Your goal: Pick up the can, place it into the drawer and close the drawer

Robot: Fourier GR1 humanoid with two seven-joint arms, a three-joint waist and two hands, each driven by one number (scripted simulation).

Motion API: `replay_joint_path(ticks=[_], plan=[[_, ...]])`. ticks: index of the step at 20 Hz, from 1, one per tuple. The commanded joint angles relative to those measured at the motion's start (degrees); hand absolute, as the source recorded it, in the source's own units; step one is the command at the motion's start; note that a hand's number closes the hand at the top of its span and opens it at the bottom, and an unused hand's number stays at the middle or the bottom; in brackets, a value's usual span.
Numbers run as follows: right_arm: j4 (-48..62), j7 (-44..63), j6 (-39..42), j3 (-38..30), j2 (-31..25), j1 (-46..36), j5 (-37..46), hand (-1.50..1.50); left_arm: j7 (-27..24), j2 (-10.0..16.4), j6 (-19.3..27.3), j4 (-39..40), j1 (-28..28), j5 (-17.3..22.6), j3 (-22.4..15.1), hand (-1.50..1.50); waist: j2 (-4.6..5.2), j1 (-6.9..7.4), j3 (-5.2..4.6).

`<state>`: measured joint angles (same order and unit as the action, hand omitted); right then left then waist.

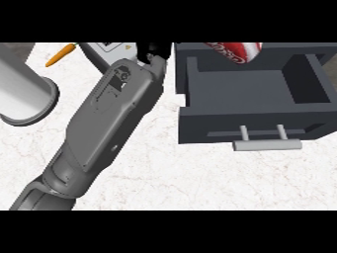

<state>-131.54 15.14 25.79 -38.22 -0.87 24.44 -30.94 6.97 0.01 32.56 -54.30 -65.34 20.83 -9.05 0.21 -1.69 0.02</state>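
Note:
A red and white can [235,51] shows at the far end of the open dark grey drawer [313,89], between its side walls, and the view's top edge cuts it off. The drawer stands pulled out toward me, its light grey bar handle [267,145] in front. A long grey forearm [109,118] crosses from the lower left up to the top middle. Only a small black part of my left hand [155,51] shows there, just outside the drawer's left wall and apart from the can. My right hand is out of sight.
A big white cylinder [10,89] stands at the left on the pale marble counter [200,178]. An orange carrot [60,55] and a light grey object with a yellow mark [106,49] sit at the top left, beside the forearm.

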Motion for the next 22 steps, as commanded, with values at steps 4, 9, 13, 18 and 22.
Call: replay_joint_path(ticks=[4, 9, 13, 18, 22], plan=[[2.2, -1.3, 3.0, -1.4, -0.7, 0.1, -1.7, -1.5, -5.8, 0.0, 1.1, 9.0, -4.6, 7.5, -3.7, 1.5, 0.12, -0.81, 0.03], [0.7, 1.6, -1.5, 1.5, -0.5, -4.7, 3.3, -1.5, -7.2, 0.0, 5.6, 12.7, -9.3, 13.9, -10.3, 1.5, 0.35, -1.33, 0.04], [-1.5, 0.7, 0.0, 0.5, 0.8, -1.1, 0.4, -1.5, -6.8, 0.0, 4.8, 19.7, -15.3, 15.8, -7.9, 1.5, 0.38, -1.96, 0.06], [-0.4, 4.0, -1.4, -0.2, -2.0, -3.5, -2.7, -1.5, -8.9, 0.0, 5.9, 21.5, -14.0, 20.1, -13.3, 1.5, 0.38, -2.01, 0.06], [-1.0, 4.2, -1.4, 1.2, -1.3, -4.3, -0.3, -1.5, -12.1, 0.0, 6.7, 21.1, -11.6, 24.3, -18.0, 1.5, 0.55, -2.62, 0.06]])
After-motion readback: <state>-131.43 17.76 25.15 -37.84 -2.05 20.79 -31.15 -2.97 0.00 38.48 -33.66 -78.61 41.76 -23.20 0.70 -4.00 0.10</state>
